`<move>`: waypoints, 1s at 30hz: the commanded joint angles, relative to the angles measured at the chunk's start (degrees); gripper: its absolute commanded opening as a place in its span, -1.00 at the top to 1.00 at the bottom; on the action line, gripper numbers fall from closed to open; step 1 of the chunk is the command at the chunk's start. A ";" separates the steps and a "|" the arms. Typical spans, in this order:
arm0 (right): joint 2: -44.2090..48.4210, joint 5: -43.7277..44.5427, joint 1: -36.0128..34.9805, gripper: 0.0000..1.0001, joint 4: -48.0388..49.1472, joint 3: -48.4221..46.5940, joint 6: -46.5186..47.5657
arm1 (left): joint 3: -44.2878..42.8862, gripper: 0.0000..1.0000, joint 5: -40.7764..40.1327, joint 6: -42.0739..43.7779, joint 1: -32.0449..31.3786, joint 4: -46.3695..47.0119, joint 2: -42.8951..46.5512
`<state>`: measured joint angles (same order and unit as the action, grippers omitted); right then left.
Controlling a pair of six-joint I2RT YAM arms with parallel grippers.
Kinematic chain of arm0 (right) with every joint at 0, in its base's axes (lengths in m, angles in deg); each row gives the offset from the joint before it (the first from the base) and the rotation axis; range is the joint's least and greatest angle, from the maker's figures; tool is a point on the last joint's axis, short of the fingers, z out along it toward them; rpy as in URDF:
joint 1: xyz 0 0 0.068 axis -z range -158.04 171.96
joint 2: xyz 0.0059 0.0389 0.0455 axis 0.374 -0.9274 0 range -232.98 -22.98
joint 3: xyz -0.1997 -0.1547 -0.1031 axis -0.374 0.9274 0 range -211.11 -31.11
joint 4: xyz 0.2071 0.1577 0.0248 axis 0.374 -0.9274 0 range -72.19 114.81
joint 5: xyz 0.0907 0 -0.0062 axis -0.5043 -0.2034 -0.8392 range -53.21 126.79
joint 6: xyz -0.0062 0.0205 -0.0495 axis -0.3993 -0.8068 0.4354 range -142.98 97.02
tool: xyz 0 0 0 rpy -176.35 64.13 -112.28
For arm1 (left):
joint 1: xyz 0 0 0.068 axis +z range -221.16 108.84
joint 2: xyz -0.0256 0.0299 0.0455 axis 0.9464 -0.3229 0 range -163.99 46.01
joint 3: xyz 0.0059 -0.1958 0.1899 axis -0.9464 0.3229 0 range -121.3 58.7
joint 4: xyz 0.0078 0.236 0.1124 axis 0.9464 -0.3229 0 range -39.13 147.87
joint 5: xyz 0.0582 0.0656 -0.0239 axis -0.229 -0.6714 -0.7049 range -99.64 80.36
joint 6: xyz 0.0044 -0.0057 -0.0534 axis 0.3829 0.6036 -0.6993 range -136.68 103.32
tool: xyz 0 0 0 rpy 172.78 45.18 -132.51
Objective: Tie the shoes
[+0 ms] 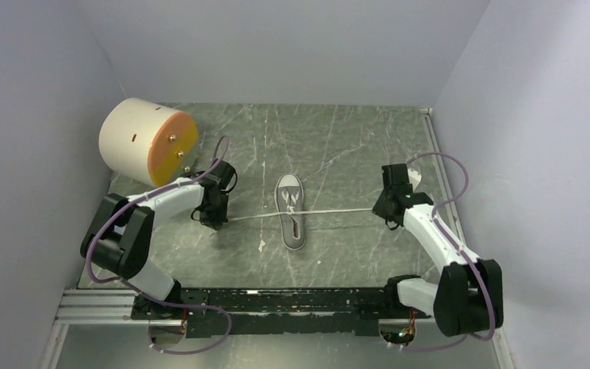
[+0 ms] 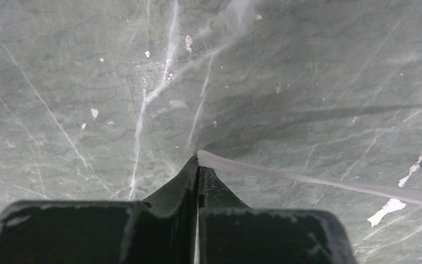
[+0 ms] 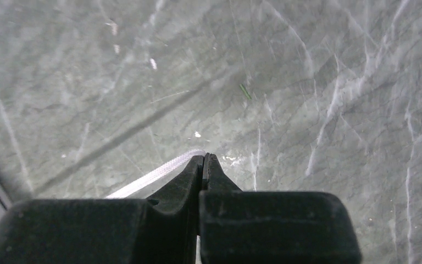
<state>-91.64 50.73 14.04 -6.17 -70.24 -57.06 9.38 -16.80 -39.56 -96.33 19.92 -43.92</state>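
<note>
**knot_nerd:** you're standing right there, how far along is the shoe tying?

**benchwatcher:** Early, I'd say. The sneaker [image 1: 292,221] sits mid-table [image 1: 338,146] between the two arms, toe pointing away from them. One lace runs out each side in a nearly straight line. No bow anywhere. There might be a first crossover cinched over the eyelets, but it's too small for me to tell. If there is one, the loops and the final pull are all still to do.

**knot_nerd:** and the jaws?

**benchwatcher:** Both are clamped right down. The left gripper [image 2: 198,160] has its tips pinched together on the left lace [image 2: 307,179], which comes out at the very tip and stretches off toward the shoe. The right gripper [image 3: 204,159] is the same story, tips closed on the right lace [image 3: 154,176] with no gap showing. Neither is touching the shoe itself, they're well out to either side. (There's also a cream drum with an orange face [image 1: 147,141] parked in the far left corner, not involved.)
</note>
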 commanded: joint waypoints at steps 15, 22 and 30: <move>-1.13 -3.75 4.32 1.00 -0.43 -3.95 4.34 | -3.75 0.86 2.29 2.72 2.76 -0.22 -3.64; 0.77 -12.93 1.37 -0.09 -3.18 -9.56 12.15 | -3.89 -0.29 11.21 5.44 2.67 0.85 0.55; -5.33 -30.85 -8.97 -0.79 2.60 -15.16 22.63 | -8.21 -0.95 30.05 8.74 2.29 11.53 7.56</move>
<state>-92.63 32.74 9.65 -7.59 -82.68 -41.89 5.12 -0.50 -33.13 -93.97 21.75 -39.60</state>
